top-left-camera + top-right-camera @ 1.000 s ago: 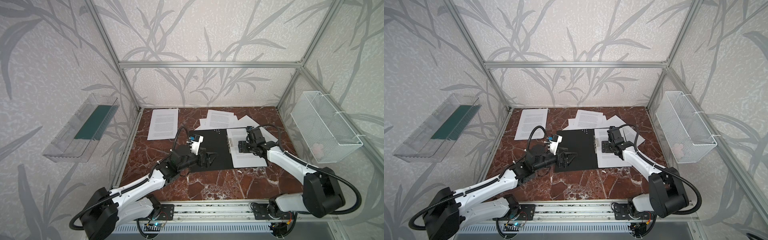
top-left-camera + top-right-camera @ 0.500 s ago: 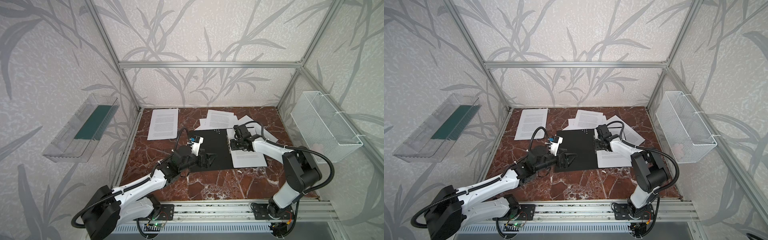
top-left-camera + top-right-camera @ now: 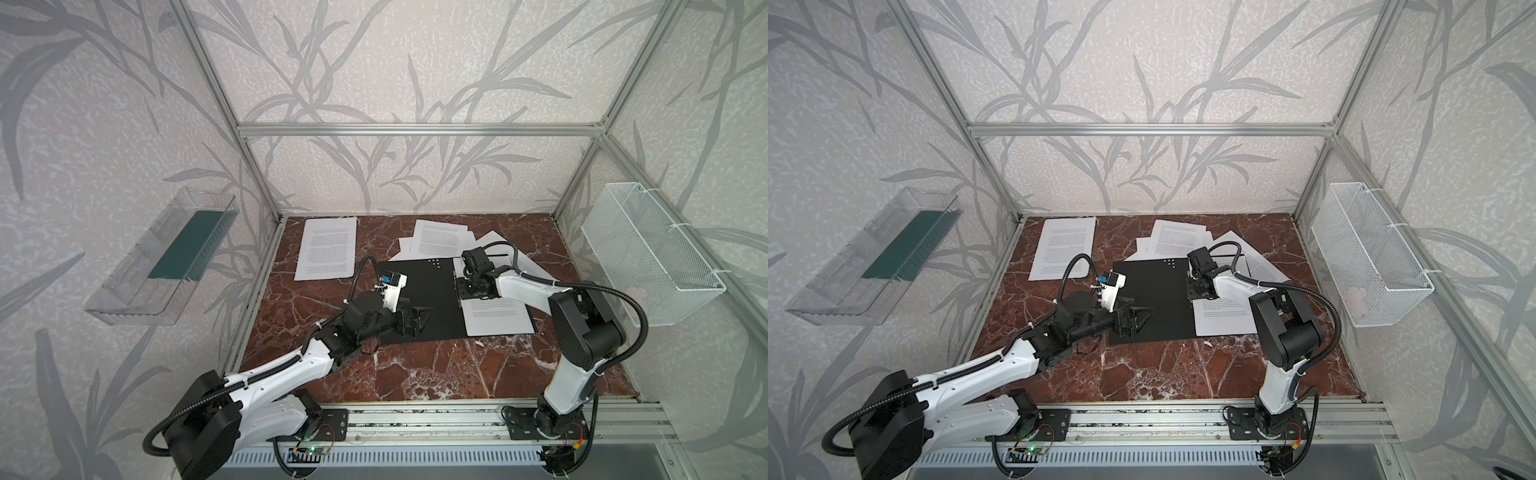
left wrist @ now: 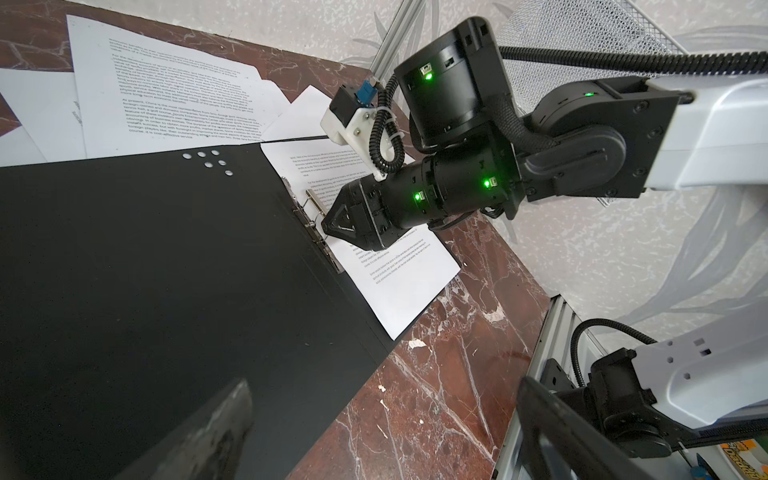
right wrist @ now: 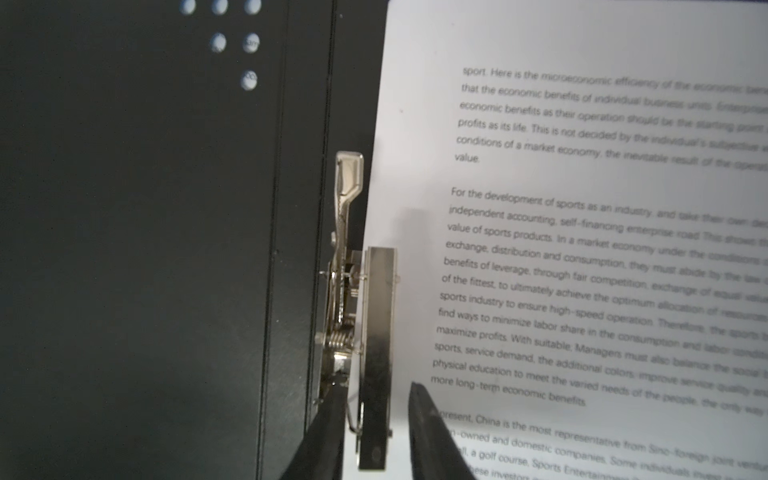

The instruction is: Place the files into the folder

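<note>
Right claw (image 5: 376, 390) down at the metal clip (image 5: 376, 324) on the folder's spine; jaws partly open, one black fingertip (image 5: 328, 428) on the spring side, its mate on the paper side, the clip's flat bar between them. Sliver of white shows between bar and paper-side fingertip; no firm hold evident. Folder (image 3: 424, 291) lies open mid-surface, black inside up. One sheet (image 3: 496, 320) sits on its right half, left edge under the clip bar. Other files (image 3: 440, 239) fanned loosely just beyond the folder's far edge, overlapping one another; a single page (image 3: 328, 249) lies apart at far left. Left claw (image 3: 415, 321) over the folder's near-left part, jaws spread wide, holding nothing; it hangs well above the cover, not touching it. Surface (image 3: 415, 374) red-brown marble. Wire basket (image 3: 652, 257) on right wall, clear tray (image 3: 162, 266) on left wall
</note>
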### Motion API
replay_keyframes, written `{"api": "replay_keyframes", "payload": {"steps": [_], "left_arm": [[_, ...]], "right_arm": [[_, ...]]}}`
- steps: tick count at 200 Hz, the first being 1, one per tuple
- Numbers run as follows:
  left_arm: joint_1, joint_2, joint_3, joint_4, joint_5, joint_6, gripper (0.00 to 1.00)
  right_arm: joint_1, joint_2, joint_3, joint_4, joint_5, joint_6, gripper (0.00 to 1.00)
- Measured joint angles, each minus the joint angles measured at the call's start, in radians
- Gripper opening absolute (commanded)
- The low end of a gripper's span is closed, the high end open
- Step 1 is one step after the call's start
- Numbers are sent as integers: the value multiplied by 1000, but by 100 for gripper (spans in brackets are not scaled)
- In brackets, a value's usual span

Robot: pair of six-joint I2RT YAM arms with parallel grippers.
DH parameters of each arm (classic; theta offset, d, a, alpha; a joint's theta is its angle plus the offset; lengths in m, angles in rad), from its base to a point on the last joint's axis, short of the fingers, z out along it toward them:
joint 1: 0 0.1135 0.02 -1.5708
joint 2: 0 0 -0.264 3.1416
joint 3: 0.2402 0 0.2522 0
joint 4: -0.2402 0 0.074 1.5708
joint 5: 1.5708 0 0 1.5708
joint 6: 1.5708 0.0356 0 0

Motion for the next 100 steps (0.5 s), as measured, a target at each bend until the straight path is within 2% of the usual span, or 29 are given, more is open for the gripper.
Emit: {"api": "replay_keyframes", "payload": {"steps": [100], "left_arm": [[0, 0, 0, 0, -12, 0, 99]], "right_arm": [[4, 8, 3, 2, -27, 8, 18]]}}
